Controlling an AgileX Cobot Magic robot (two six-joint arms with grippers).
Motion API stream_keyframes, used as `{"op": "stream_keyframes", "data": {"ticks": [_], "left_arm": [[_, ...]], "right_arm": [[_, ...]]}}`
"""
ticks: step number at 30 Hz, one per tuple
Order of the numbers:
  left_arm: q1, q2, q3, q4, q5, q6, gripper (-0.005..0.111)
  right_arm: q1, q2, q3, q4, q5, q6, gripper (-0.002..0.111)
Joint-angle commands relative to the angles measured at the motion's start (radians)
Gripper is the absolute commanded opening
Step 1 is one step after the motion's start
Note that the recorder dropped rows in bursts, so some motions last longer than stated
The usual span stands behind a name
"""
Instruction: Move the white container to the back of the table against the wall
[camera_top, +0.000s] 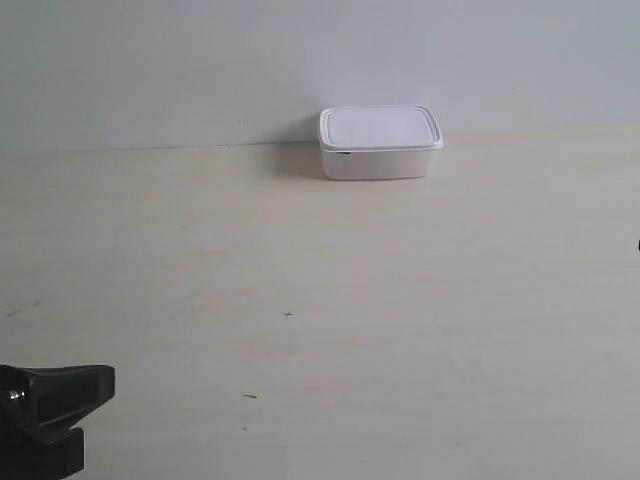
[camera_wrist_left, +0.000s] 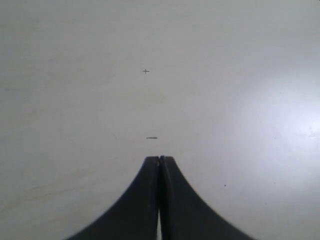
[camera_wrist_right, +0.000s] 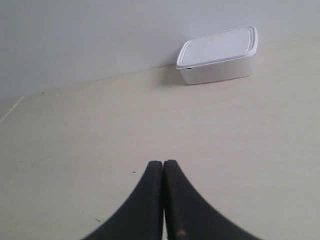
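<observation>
Pale table (camera_top: 300, 300), white box (camera_top: 380, 142) at its far edge against the wall (camera_top: 200, 60). We see left claw (camera_wrist_left: 159, 159) and right claw (camera_wrist_right: 163, 163) clenched, empty.

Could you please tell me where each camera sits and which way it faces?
Exterior view: off the arms, above the table's near side, facing the wall and the white container at its base; a dark arm part shows lower left.
Left wrist view: on the left arm, looking down at bare table past the shut left gripper.
Right wrist view: on the right arm, looking across past the shut right gripper to container and wall.
Shared: all three show the small cross mark.
</observation>
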Motion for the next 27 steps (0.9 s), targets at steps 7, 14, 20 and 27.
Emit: {"op": "stream_keyframes", "data": {"ticks": [7, 14, 20, 27], "left_arm": [[-0.008, -0.008, 0.004, -0.008, 0.152, 0.004, 0.000], [-0.008, -0.008, 0.004, -0.008, 0.148, 0.004, 0.000], [-0.008, -0.008, 0.004, -0.008, 0.148, 0.004, 0.000], [-0.004, -0.045, 0.028, -0.006, 0.146, 0.004, 0.000]], "right_arm": [[0.000, -0.062, 0.005, -0.006, 0.219, 0.003, 0.000], [0.000, -0.062, 0.005, -0.008, 0.217, 0.003, 0.000], [0.000, -0.062, 0.005, -0.008, 0.217, 0.003, 0.000], [0.000, -0.071, 0.005, -0.008, 0.217, 0.003, 0.000]]}}
